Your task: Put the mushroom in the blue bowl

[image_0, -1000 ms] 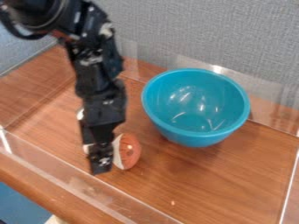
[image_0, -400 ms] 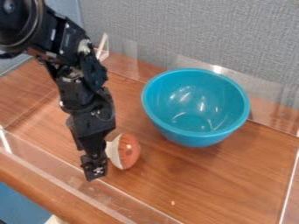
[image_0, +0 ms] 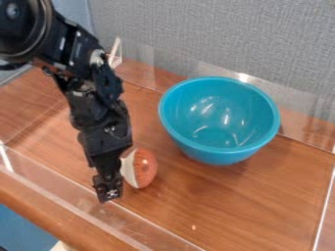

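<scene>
The wide-open, empty claw [image_0: 110, 188] sits low beside the mushroom [image_0: 140, 168], left of the blue bowl [image_0: 218, 120]; judging so, closing on it comes next.

Wood table [image_0: 249, 206] w/ clear low walls [image_0: 39, 172], grey backdrop [image_0: 236, 34].

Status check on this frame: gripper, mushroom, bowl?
Gripper open, down at the table, holding nothing. Mushroom on the wood beside it, not grasped. Blue bowl empty, nothing between.
</scene>
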### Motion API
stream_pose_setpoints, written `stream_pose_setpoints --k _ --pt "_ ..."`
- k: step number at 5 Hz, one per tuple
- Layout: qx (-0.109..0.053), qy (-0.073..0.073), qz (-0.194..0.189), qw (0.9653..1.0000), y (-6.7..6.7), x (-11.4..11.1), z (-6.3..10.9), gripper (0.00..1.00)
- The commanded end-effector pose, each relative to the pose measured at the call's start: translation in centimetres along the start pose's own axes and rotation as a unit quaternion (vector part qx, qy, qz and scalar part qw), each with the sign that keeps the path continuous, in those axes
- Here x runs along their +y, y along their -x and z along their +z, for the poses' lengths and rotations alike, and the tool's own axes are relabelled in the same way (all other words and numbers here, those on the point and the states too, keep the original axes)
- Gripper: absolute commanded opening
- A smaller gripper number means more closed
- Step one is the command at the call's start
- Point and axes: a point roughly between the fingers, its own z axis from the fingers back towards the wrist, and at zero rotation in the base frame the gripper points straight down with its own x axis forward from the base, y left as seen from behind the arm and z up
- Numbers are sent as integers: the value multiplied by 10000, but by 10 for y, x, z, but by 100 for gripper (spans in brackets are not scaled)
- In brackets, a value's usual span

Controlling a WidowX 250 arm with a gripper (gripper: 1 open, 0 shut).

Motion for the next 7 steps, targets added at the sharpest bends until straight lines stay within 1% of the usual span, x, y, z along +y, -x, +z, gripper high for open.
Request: stream_pose_setpoints --k 1,2,3,4,5,6,7 --pt "-75 -8 -288 9996 -8 -4 -3 100" --pt "-90 -21 -201 9998 -16 -7 -15 100" --pt "-90 -41 16 9999 -15 -7 -9 0" --pt "-117 -70 231 9996 -14 -7 1 0" --pt "-282 -111 321 9990 -18 3 34 0" --pt "-399 -232 575 9973 -32 21 78 0" --pt "-593 -279 45 9978 -52 39 109 0"
